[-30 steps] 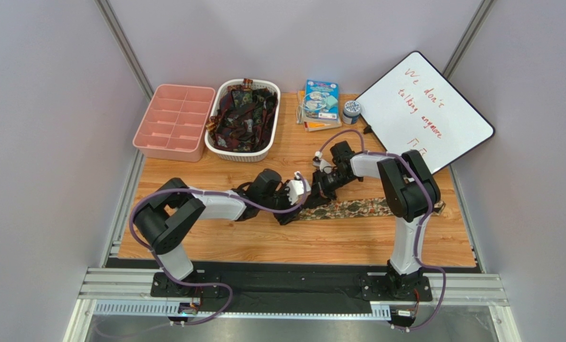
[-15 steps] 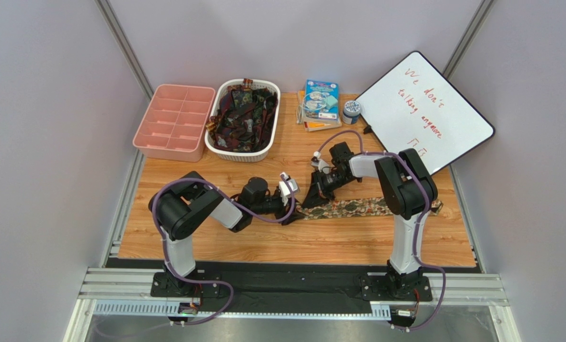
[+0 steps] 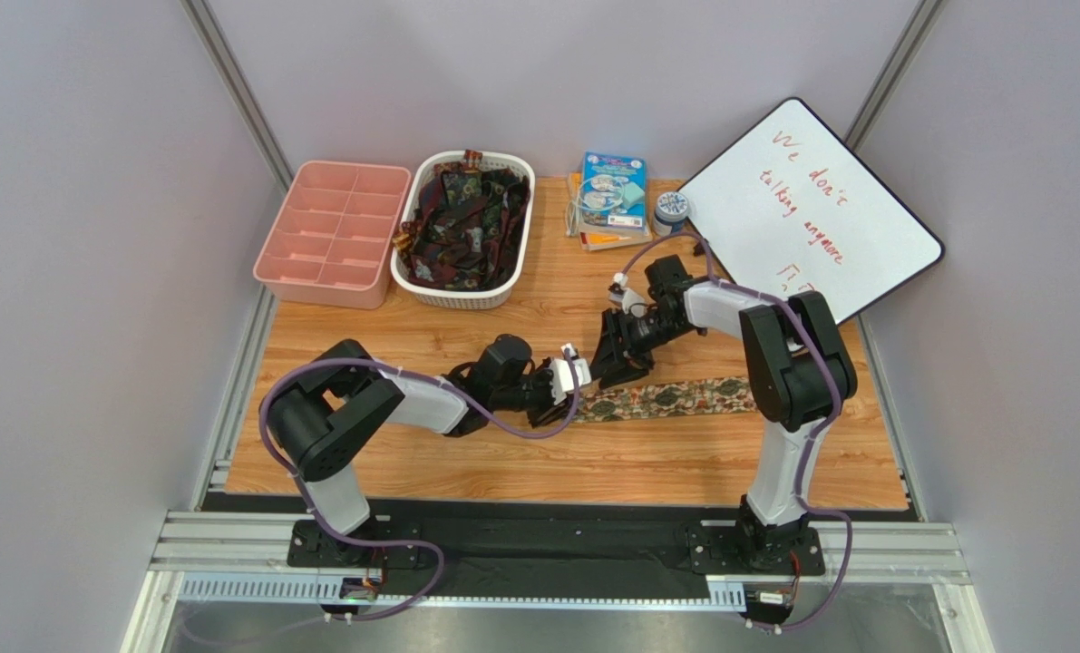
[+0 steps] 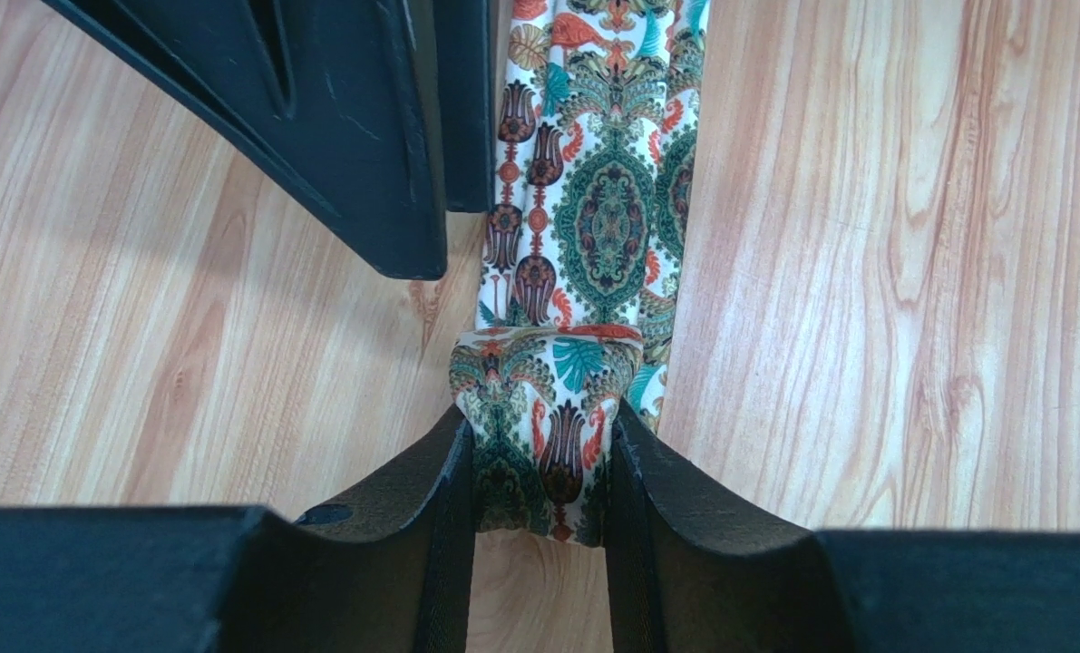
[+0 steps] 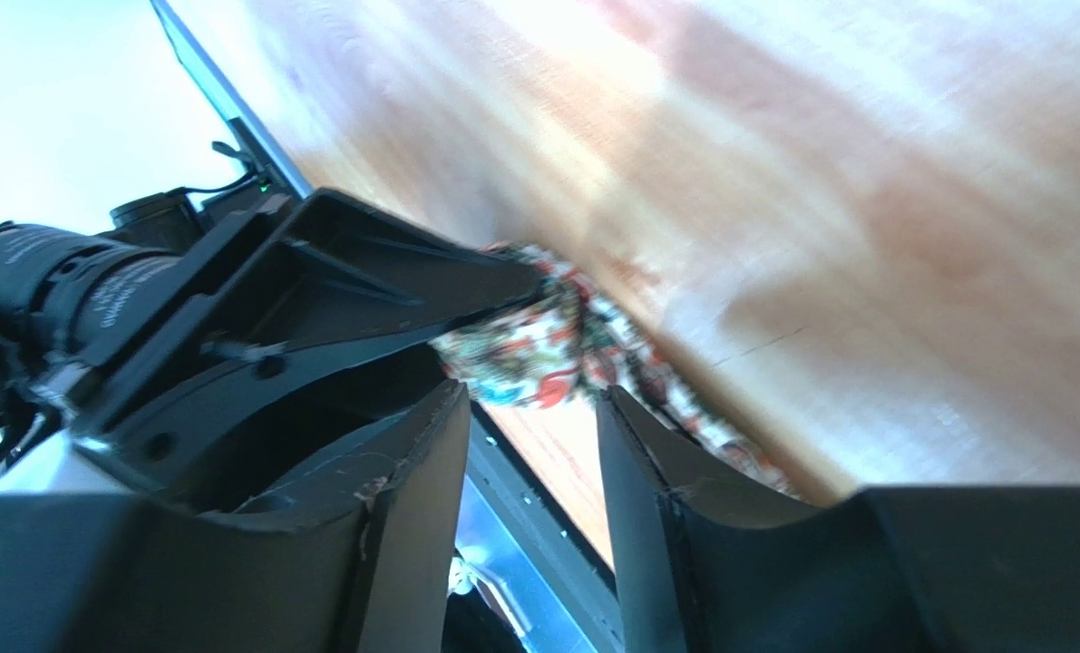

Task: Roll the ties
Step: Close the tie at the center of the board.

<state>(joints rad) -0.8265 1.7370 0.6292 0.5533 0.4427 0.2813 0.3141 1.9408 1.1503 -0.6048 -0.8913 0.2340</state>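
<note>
- The left gripper point(image 4: 542, 433) is clamped on the tie point(image 4: 611, 204). Both of its fingers point(image 4: 436, 517) squeeze the folded-over end, so there's a small doubled-up bit of fabric wedged right between the tips.
- From that pinch, the rest of the tie runs straight out ahead of the left fingertips, lying flat on the wooden table point(image 4: 886, 272). From overhead, the strip stretches off toward the right arm's side, on the near side of that arm's forearm.
- Up close the print is a cream ground with teal, green and orange ornaments.
- The right gripper point(image 5: 532, 402) isn't gripping anything. Its fingers stand apart with a clear gap and nothing sits between them. The folded end of the tie is just past its tips, in the left gripper's hold.
- From the left wrist view, the right gripper's black fingers are just ahead of the left fingertips and a little to their left, over the edge of the tie. I can't tell if they actually touch the fabric.
- So the two grippers are pretty much tip to tip at that end of the tie.
- Well beyond both grippers, on the far side of the table, are a white basket point(image 3: 458, 297) piled with dark ties point(image 3: 463, 225) and a pink divided tray point(image 3: 316, 259) just beside it. Some books point(image 3: 611, 191) and a whiteboard point(image 3: 811, 218) with red writing are there too.
</note>
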